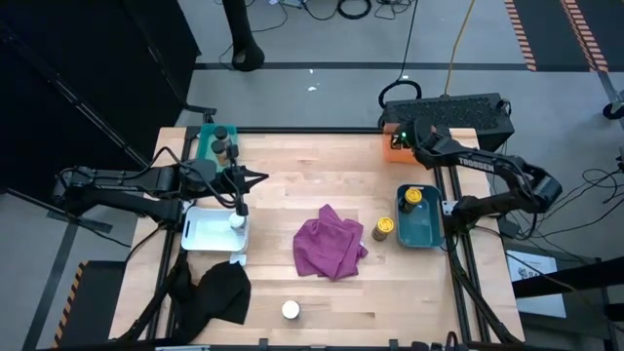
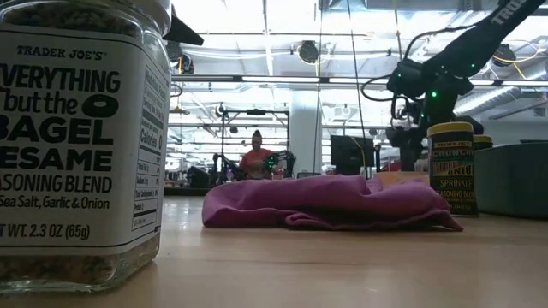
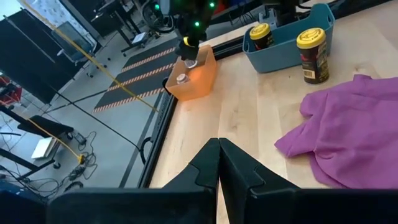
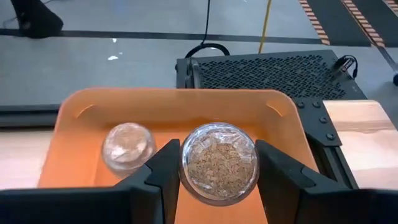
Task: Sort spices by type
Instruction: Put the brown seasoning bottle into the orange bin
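Placing step: right gripper (image 4: 217, 177) over orange tray (image 4: 174, 102), jaws gripping brownish jar (image 4: 219, 162) beside one already inside. Next: lower, release. Left gripper (image 3: 219, 163) closed, empty, above white tray (image 1: 207, 232).

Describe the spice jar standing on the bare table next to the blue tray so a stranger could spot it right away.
Start at the blue tray on the table's right side, then look toward the magenta cloth. Between them the yellow-lidded jar stands upright on bare wood. A similar yellow-lidded jar sits inside the tray; this one stands outside it.
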`<action>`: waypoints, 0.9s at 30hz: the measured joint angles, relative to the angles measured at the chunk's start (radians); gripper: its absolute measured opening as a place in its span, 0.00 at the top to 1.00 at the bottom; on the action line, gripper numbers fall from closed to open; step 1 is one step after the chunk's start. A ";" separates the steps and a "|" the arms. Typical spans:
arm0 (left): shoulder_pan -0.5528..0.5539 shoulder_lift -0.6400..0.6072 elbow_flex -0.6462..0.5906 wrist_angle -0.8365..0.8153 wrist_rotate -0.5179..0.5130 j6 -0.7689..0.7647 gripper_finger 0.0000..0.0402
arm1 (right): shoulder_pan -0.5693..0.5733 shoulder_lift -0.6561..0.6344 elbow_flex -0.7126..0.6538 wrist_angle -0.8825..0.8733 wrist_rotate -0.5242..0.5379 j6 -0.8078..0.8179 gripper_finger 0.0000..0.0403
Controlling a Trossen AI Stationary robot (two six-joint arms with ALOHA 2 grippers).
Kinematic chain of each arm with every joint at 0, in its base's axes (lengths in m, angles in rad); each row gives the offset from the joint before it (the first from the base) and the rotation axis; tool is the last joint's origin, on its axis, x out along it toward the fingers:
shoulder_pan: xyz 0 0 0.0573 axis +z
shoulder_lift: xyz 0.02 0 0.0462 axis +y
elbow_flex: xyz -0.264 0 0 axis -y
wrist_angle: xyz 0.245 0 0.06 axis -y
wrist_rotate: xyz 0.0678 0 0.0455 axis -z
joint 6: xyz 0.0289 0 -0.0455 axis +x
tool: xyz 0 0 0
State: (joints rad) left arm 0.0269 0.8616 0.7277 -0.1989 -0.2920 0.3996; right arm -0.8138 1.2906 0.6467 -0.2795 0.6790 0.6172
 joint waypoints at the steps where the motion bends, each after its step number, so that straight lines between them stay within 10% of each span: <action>1: 0.000 0.000 0.000 0.000 0.000 0.002 0.96 | -0.011 0.001 -0.003 0.012 -0.002 -0.001 0.64; 27: 0.000 0.000 0.000 0.007 0.000 0.027 0.96 | -0.103 0.157 -0.006 0.203 -0.180 0.031 0.64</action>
State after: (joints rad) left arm 0.0269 0.8619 0.7277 -0.1921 -0.2916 0.4263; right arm -0.9169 1.4479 0.6411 -0.0766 0.4988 0.6479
